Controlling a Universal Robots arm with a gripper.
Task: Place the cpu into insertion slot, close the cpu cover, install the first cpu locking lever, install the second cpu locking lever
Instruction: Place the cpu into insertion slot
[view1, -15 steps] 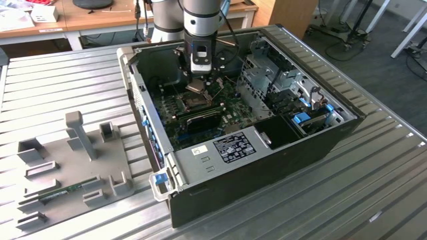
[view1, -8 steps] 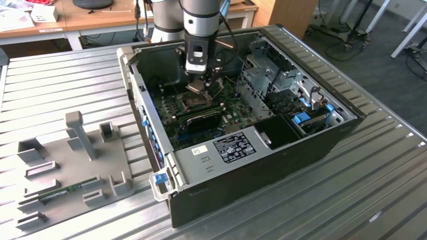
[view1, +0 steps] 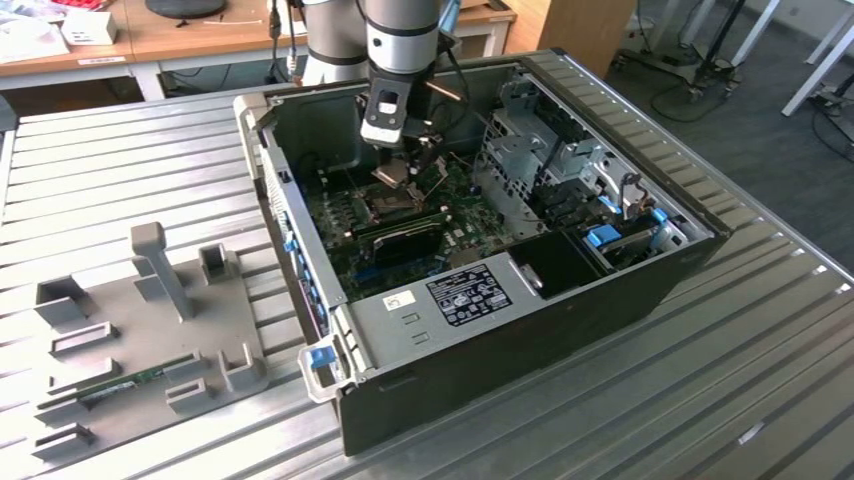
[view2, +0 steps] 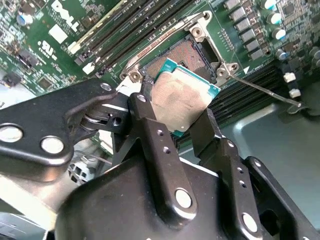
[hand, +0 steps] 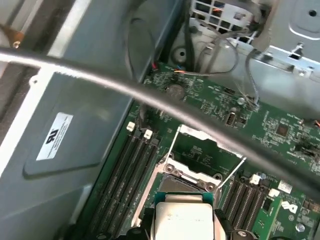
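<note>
Second wrist view: gripper (view2: 177, 120) clamped on the cpu (view2: 182, 95), which sits tilted just above the open insertion slot (view2: 192, 52), not seated. Exterior view: the open computer case (view1: 574, 340) on the counter (view1: 747, 400) holds the green motherboard (view1: 470, 232).

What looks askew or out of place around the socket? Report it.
The cpu, clamped in the gripper, hangs over the insertion slot at a slant, not seated flat in it. The cpu cover stands open, which suits an unseated chip. Nothing looks damaged or spilled.
</note>
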